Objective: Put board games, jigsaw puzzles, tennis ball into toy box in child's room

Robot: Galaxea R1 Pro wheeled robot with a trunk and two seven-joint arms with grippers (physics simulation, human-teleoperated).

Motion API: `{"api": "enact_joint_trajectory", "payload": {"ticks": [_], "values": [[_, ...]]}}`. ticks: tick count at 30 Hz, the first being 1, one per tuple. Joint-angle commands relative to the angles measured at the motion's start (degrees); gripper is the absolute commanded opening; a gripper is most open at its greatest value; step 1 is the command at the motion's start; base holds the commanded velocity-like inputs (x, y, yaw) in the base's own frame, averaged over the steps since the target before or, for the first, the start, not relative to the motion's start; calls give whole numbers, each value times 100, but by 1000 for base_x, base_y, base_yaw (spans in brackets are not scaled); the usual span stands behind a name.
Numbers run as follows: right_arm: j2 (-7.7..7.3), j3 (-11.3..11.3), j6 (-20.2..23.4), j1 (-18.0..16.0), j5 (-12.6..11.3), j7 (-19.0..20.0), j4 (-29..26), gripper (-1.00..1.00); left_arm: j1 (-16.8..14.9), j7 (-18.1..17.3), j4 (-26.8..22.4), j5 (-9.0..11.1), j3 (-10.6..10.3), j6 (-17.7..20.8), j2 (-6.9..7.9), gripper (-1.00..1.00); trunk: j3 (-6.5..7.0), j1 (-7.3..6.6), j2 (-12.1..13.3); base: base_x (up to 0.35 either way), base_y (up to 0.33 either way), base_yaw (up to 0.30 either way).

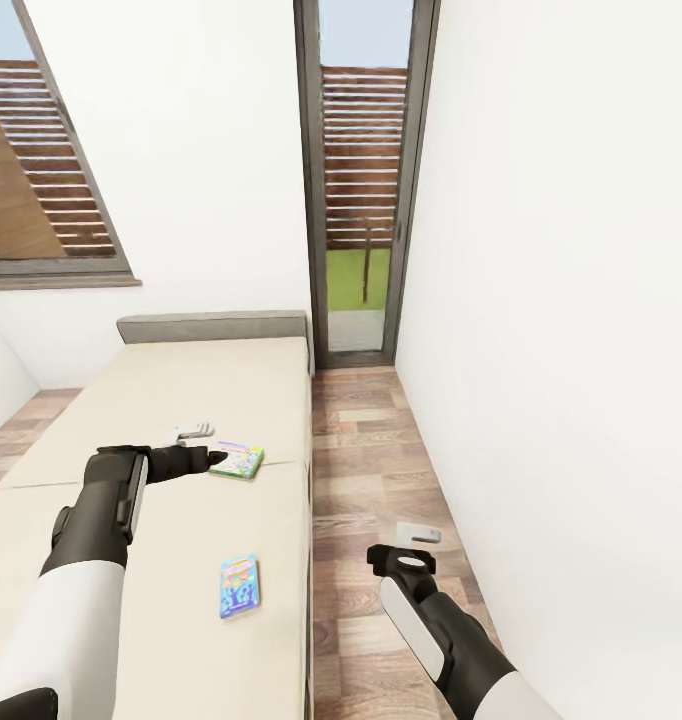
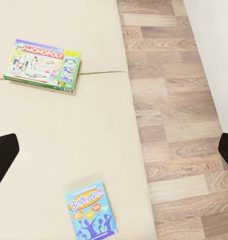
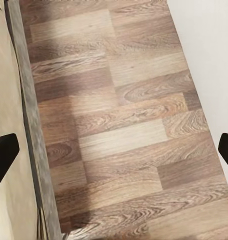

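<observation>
Two board games lie flat on the bed [image 1: 181, 400]. The green-edged Monopoly box [image 1: 236, 459] [image 2: 42, 65] sits near the mattress's right side, and the blue Balderdash box [image 1: 239, 586] [image 2: 91, 211] lies nearer to me. My left gripper [image 1: 195, 432] [image 2: 114, 152] hovers over the mattress just left of the Monopoly box, open, with nothing between its dark fingertips [image 2: 3, 156]. Over the wood floor beside the bed, my right gripper [image 1: 419, 532] [image 3: 114, 150] is open and empty. The table, toy box, jigsaw puzzles and tennis ball are out of view.
The bed's grey headboard [image 1: 213, 326] stands against the far wall below and to the right of a window. A strip of wood-plank floor [image 1: 371, 470] runs between the bed's grey frame [image 3: 31, 125] and the white wall [image 1: 561, 400] on the right, ending at a tall glazed door [image 1: 359, 200].
</observation>
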Motion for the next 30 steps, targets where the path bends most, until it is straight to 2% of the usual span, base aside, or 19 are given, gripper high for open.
{"api": "enact_joint_trajectory", "payload": {"ticks": [1,22,30], "values": [[-3,15,22,-7,-34,-44,-7,100,-6,-60,-6,-59,10,15,-2,100,-12,4,-12,11,-2,0],[-3,15,22,-7,-34,-47,-7,100,-6,-58,-6,-58,5,15,-2,100,-12,4,-12,1,0,0],[-3,14,-117,-7,-36,-51,5,100,-6,-58,-6,-58,3,14,-2,100,-12,4,-12,-104,0,0]]}}
